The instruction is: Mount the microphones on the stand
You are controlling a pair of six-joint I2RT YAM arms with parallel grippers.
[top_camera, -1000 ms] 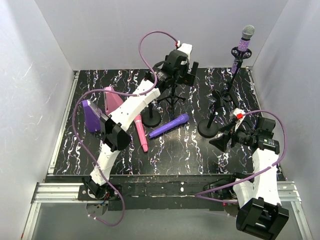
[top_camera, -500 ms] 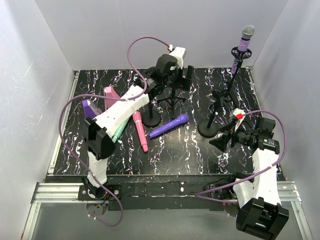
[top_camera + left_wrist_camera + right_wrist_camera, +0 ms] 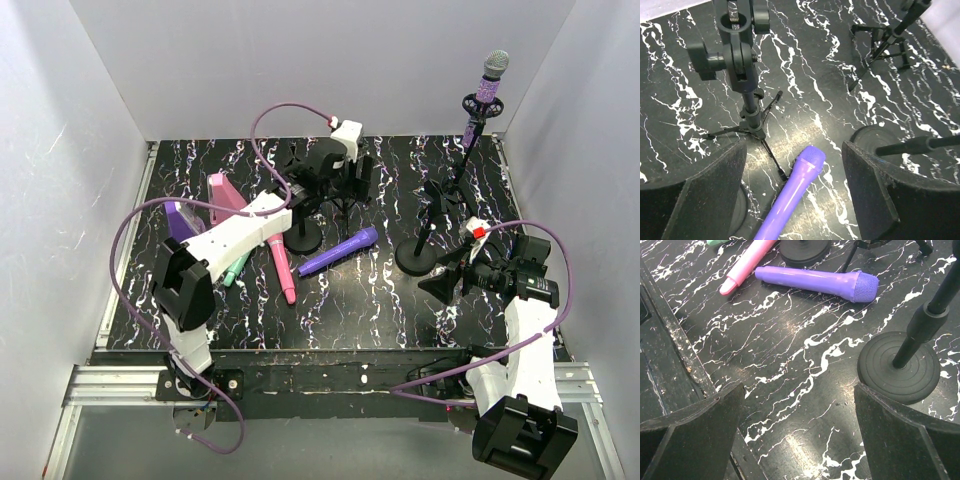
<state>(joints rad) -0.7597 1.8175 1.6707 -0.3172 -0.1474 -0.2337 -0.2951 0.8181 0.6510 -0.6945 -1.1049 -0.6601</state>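
Observation:
The plain purple microphone [image 3: 338, 251] lies on the black marbled table; in the left wrist view it [image 3: 790, 200] lies below, between my open fingers. My left gripper [image 3: 352, 180] hovers open and empty above it, beside a tripod stand with an empty clip [image 3: 737, 47]. The pink microphone [image 3: 280, 265] and the mint green one [image 3: 237, 268] lie left of it. The glittery purple microphone [image 3: 491, 85] sits upright in the tall stand at the back right. My right gripper [image 3: 442, 282] is open and empty, low near a round stand base [image 3: 898, 367].
A round-base stand [image 3: 303, 238] stands under the left arm, with a tripod stand [image 3: 345, 203] behind it. Another tripod stand [image 3: 440, 190] stands at the right back. A pink wedge [image 3: 225, 198] and a purple wedge [image 3: 182, 222] lie at the left. White walls enclose the table.
My left arm has swung down and toward the near side, and its elbow has dropped left, uncovering the mint green microphone. The right arm has not moved.

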